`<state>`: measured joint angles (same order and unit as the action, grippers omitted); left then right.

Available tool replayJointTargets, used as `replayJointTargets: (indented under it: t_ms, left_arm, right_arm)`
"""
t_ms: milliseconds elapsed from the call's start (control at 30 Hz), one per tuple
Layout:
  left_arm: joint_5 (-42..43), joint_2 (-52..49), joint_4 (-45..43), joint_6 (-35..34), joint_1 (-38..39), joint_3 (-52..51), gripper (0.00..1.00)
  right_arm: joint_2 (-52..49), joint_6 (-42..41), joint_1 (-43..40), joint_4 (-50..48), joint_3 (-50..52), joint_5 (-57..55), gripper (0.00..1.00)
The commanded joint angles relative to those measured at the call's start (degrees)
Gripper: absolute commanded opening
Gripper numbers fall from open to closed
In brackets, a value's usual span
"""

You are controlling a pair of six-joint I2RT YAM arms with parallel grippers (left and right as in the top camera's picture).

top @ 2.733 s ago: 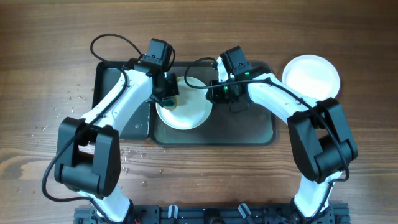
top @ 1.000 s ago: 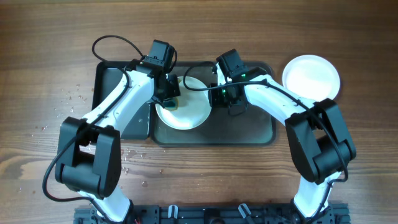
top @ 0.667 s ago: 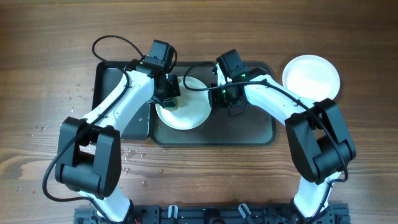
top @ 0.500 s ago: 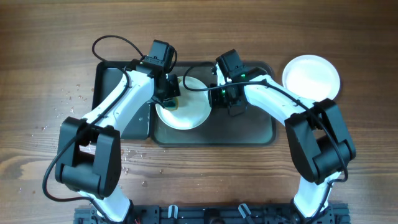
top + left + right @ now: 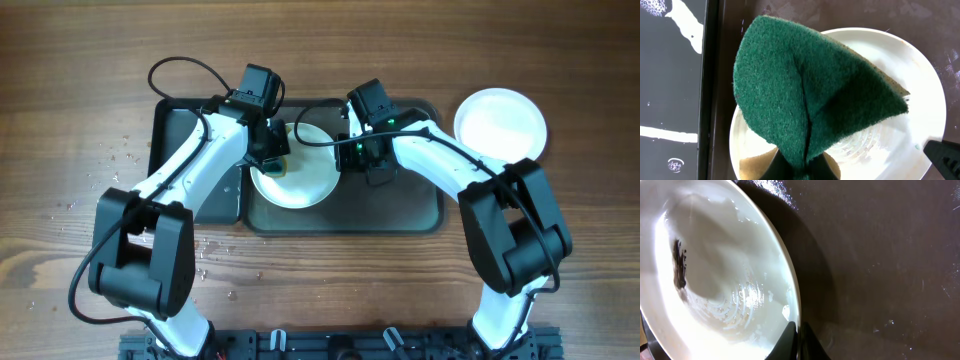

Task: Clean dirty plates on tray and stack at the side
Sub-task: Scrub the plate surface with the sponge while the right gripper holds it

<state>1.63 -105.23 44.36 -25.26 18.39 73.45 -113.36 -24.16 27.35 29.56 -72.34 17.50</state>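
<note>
- Overhead view: left claw (image 5: pixel 271 151) pinches a green sponge (image 5: pixel 810 95) over the plate (image 5: pixel 305 182) on the tray (image 5: pixel 400 205).
- Right claw (image 5: pixel 798 340) clamps that plate's rim.
- Black smear (image 5: pixel 678 262) inside it.

On table (image 5: pixel 80 80), tray (image 5: pixel 400 205) at frame centre; smaller tray (image 5: pixel 180 140) just beside its left edge. In tray's left half, plate (image 5: pixel 300 185). Over plate's upper left part, sponge (image 5: pixel 810 100), pinched in left gripper (image 5: pixel 802 167). At plate's right rim, right gripper (image 5: pixel 797 340), fingers clamped on rim. Upper right of frame, second plate (image 5: pixel 500 122) on table, just beside tray's corner.
</note>
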Motion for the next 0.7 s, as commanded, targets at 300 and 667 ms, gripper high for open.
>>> replayJointTargets:
  t_ms: [300, 667]
  left_arm:
    - [0.2, -0.5, -0.2, -0.7, 0.2, -0.4, 0.04]
    - [-1.9, -0.5, 0.2, -0.5, 0.2, -0.4, 0.04]
  right_arm:
    - [-1.2, 0.0, 0.4, -0.6, 0.5, 0.4, 0.05]
    - [-1.3, 0.0, 0.4, -0.8, 0.5, 1.0, 0.04]
